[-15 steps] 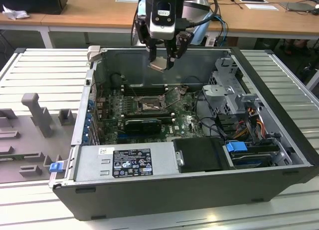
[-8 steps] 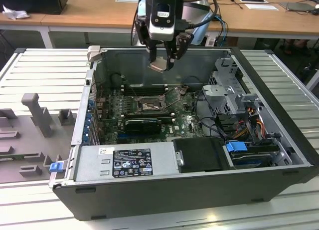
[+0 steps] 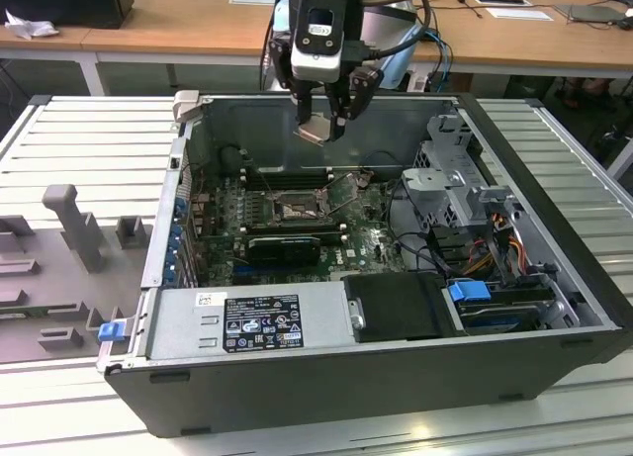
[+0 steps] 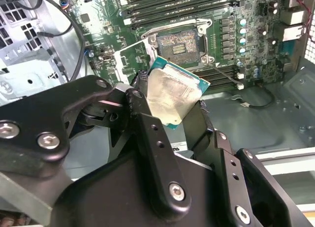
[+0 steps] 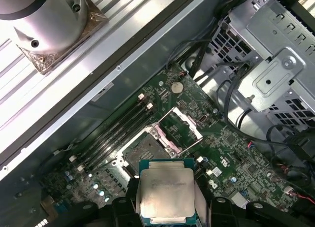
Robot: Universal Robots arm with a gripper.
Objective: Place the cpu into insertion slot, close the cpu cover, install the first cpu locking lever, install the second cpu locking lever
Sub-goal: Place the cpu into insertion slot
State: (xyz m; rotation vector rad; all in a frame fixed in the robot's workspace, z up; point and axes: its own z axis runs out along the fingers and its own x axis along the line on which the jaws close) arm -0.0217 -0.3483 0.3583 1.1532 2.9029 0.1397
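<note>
My gripper (image 3: 321, 128) hangs above the open computer case, shut on the cpu (image 3: 315, 131), a small square chip with a pale silver top. In the second wrist view the cpu (image 4: 172, 91) (image 5: 166, 190) sits tilted between the black fingers (image 4: 143, 109). Below on the green board lies the insertion slot (image 3: 295, 211) (image 4: 179, 42) (image 5: 143, 145), uncovered, with nothing in it. The cpu cover (image 5: 180, 124) (image 4: 132, 57) stands swung up beside the slot. A thin wire lever (image 4: 225, 72) sticks out from the socket's corner. The cpu is well clear of the slot.
Memory slots with a memory module lie just in front of the socket. Memory slots (image 3: 285, 177) run behind it. The power supply (image 3: 247, 322), a drive cage (image 3: 460, 179) and loose cables (image 3: 410, 224) crowd the case. Grey fixtures (image 3: 69, 224) stand on the table at the exterior view's left.
</note>
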